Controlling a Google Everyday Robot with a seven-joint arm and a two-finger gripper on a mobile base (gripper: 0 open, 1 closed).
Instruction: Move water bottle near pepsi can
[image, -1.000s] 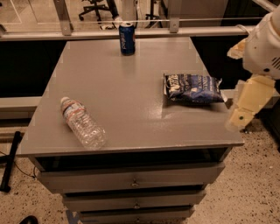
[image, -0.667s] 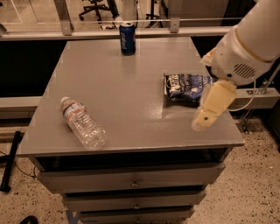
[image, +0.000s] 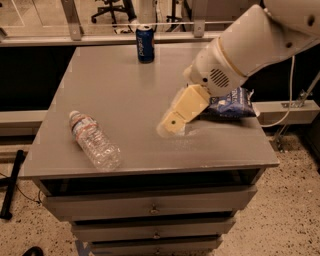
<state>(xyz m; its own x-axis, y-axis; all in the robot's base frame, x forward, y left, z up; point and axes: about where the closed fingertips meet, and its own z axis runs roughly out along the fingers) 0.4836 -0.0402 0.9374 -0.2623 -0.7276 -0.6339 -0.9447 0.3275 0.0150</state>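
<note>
Water bottle (image: 94, 140): lying on its side at lower left, cap pointing upper left, close to the front edge of the table (image: 125, 85); apt to roll if nudged sideways.
Pepsi can (image: 145, 44): upright at top centre by the far edge, well apart from the bottle.
Gripper (image: 172, 122): low over mid-table, right of the bottle, holding nothing; spread or pressed together, cannot tell.
Snack bag (image: 232, 102): centre right, partly behind the arm.
Open room: bare surface between bottle and can, probably a free path.
</note>
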